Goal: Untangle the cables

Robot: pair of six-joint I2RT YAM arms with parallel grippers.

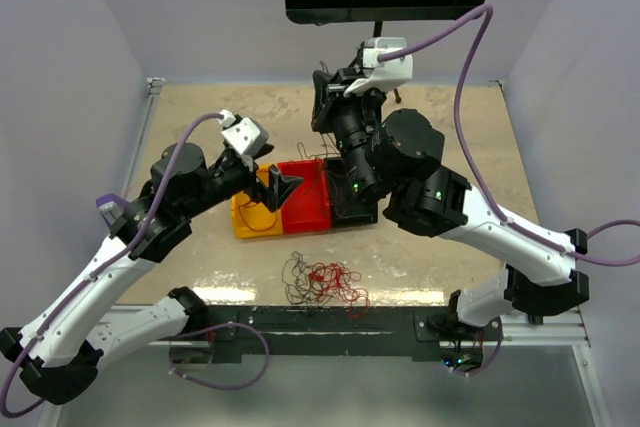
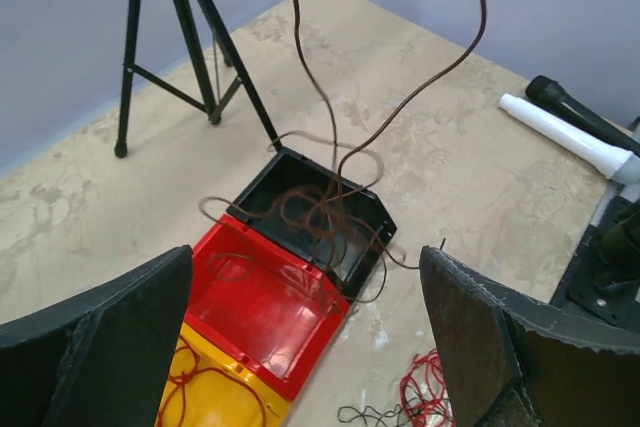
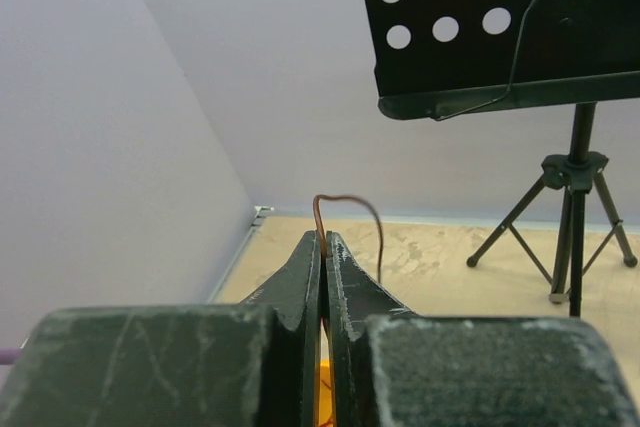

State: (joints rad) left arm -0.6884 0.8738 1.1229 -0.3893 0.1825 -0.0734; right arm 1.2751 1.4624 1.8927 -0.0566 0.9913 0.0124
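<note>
Pale lilac walls (image 1: 60, 57) close in a mottled beige tabletop (image 1: 200, 127), and at its far side you have a black perforated music stand (image 3: 500, 17) on a tripod (image 3: 575, 207). In the middle of the table three open plastic bins sit in a touching row: a yellow bin (image 1: 247, 219), a red bin (image 1: 305, 202) and a black bin (image 2: 290, 175). In the top view the black one is partly hidden under your right arm (image 1: 500, 227).

Your right gripper (image 3: 323, 247) is raised high over the far part of the table, its jaws pressed together on a thin brown wire (image 3: 347, 198). A short loop of the wire arches just above the closed jaws. In the left wrist view it hangs in long curves down to the black bin. More of it lies coiled inside and spills over the rim onto the red bin and the table.

Your left gripper (image 1: 272, 185) hovers above the yellow and red bins, its fingers (image 2: 100, 347) spread wide with nothing between them.

The rest of the cables, a loose tangle of red and dark curly wires (image 1: 322, 280), lies on the table near the front edge, in front of the bins and apart from them. A few red wire loops (image 2: 190, 379) lie in the yellow bin.
</note>
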